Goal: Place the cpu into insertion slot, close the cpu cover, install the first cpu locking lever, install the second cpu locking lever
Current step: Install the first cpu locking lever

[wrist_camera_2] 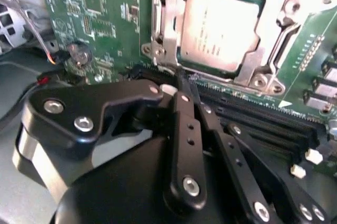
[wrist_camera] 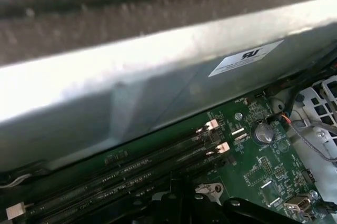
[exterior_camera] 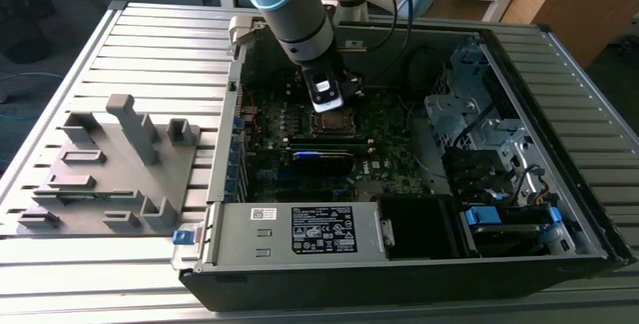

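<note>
cpu (wrist_camera_2: pixel 221 29) seated under cpu cover (wrist_camera_2: pixel 167 23) (closed) | pincer (wrist_camera_2: pixel 185 84) shut beside it

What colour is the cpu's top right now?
Dull silver-grey with faint print, clearest in the second wrist view: the cpu.

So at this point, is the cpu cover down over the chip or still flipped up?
Down. In the second wrist view the cpu cover lies flat around the cpu, its silver frame overlapping the chip's edges. The gripper sits beside the socket.
</note>
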`<state>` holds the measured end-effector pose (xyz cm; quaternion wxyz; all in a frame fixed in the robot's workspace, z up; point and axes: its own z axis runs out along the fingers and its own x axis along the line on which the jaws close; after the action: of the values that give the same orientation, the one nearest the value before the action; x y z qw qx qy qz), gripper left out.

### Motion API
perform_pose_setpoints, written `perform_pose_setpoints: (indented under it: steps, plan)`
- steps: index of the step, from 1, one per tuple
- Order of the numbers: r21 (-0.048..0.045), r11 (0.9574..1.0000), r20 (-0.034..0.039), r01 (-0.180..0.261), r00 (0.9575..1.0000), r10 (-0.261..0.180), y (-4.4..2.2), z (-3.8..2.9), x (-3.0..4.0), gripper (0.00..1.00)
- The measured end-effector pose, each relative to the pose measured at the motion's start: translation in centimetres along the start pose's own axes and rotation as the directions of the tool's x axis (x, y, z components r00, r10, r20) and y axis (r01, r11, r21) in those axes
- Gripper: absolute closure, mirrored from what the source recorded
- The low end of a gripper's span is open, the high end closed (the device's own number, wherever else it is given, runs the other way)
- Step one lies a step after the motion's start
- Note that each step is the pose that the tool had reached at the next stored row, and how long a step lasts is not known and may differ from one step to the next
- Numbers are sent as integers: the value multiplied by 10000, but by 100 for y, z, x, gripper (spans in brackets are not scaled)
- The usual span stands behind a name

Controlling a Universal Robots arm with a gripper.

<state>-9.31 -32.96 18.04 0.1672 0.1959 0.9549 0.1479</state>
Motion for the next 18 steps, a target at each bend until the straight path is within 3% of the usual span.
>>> perform_pose_setpoints:
  steps: [5, 14, 18]
  plan:
    - [-4, 10000, -1, 1, 10000, -1, 24, -62, -19, 89]
    - [-1, 10000, -2, 1, 10000, -1, 121, -315, -92, 89]
    - [-5, 10000, -1, 1, 10000, -1, 126, -324, -95, 89]
